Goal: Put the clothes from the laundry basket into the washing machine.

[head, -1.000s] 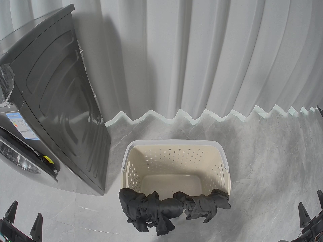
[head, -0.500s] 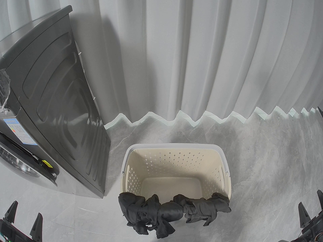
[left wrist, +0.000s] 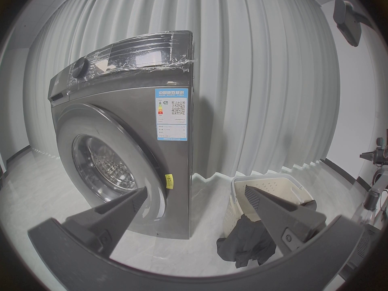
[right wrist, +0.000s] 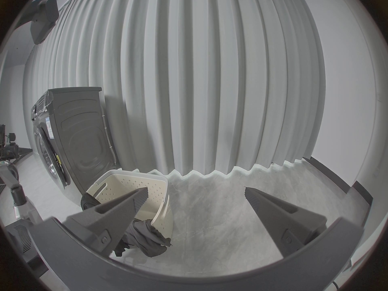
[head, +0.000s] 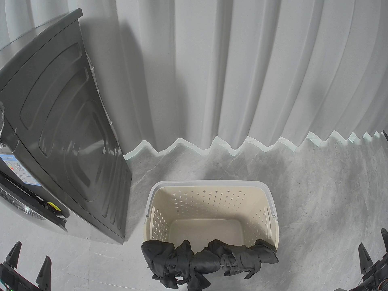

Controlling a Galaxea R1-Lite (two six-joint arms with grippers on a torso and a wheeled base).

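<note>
Compared with a second ago: laundry basket (head: 210, 182) lower in the head view, washing machine (head: 60, 134) further toward the picture's edge. Whole picture shifted alike, so a camera move, not a move of the things. Same drape of clothes (head: 202, 257) on the basket as before, and both claws at the same spots in the picture.

Left claw (head: 30, 259): spread wide, released, gripping nothing and touching nothing. Nearer the robot than the basket, off to the basket's left and well apart from it. In the left wrist view (left wrist: 195, 192), aimed at the gap between machine and basket.

Right claw (head: 374, 243): likewise spread wide and released, nothing between the fingers. Nearer the robot than the basket, off to the basket's right and well apart. From its own wrist view (right wrist: 196, 192), pointing past the basket's right side at bare floor (head: 323, 182).

Clothes: dark, bunched and twisted, slung over the basket's near rim. Long axis along that rim, running from the basket's left corner to its right corner. Partly hanging down the outer wall, thickest at the left corner.

Washing machine: just beside the basket's left side. Pleated curtain (head: 242, 61) behind the basket.
</note>
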